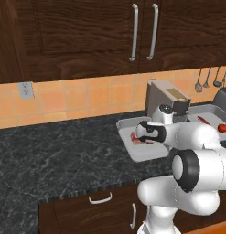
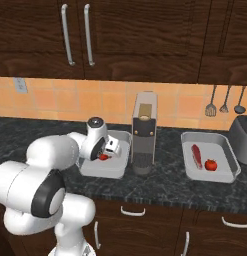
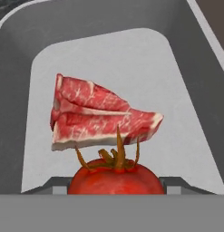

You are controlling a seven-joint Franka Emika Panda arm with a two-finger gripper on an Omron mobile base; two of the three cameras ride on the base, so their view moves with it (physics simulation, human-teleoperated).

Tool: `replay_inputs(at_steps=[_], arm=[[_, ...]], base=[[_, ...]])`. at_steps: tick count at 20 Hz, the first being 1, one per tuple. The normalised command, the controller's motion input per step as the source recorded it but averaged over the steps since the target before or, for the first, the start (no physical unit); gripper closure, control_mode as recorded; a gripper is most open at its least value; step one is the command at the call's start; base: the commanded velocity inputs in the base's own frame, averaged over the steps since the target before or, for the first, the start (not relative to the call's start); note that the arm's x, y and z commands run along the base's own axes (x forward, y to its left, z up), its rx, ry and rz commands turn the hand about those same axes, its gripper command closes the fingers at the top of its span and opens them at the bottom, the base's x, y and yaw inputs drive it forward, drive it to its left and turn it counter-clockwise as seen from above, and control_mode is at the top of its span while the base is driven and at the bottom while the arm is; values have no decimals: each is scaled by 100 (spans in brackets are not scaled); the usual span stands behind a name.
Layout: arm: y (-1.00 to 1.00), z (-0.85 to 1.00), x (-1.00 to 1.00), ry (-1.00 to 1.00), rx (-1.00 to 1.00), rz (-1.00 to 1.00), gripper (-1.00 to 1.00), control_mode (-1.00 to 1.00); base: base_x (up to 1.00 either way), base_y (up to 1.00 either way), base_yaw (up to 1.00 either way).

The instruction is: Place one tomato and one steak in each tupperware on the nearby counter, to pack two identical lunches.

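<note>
Jaws clamped on tomato [image 3: 114,180], over left tupperware [image 2: 116,170].
We see the steak [image 3: 97,116] lying just beyond the jaws on that tupperware's floor; second tupperware [image 2: 227,176], already filled, sits well right on the desk [image 1: 50,160].

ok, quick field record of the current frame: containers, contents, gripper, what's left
left tupperware: on the counter, left of the coffee machine; holds a steak
right tupperware: right of the machine; holds a steak and a tomato
gripper: over the left tupperware, closed on a tomato, stem toward the steak
remaining: that tomato not yet released; looks like the last item
</note>
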Motion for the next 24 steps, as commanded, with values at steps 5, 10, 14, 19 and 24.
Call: replay_inputs(at_steps=[5, 10, 14, 19, 24], arm=[[0, -13, 7, 2, 0, 0, -100, -100], [0, -7, 3, 0, 0, 0, -100, -100], [0, -14, 13, 0, 0, 0, -100, -100], [0, -9, 26, 0, 0, 0, -100, -100], [0, 57, -61, -7, 0, 0, -100, -100]], base=[[0, 0, 0], [0, 0, 0], [0, 0, 0], [0, 0, 0], [0, 0, 0]])
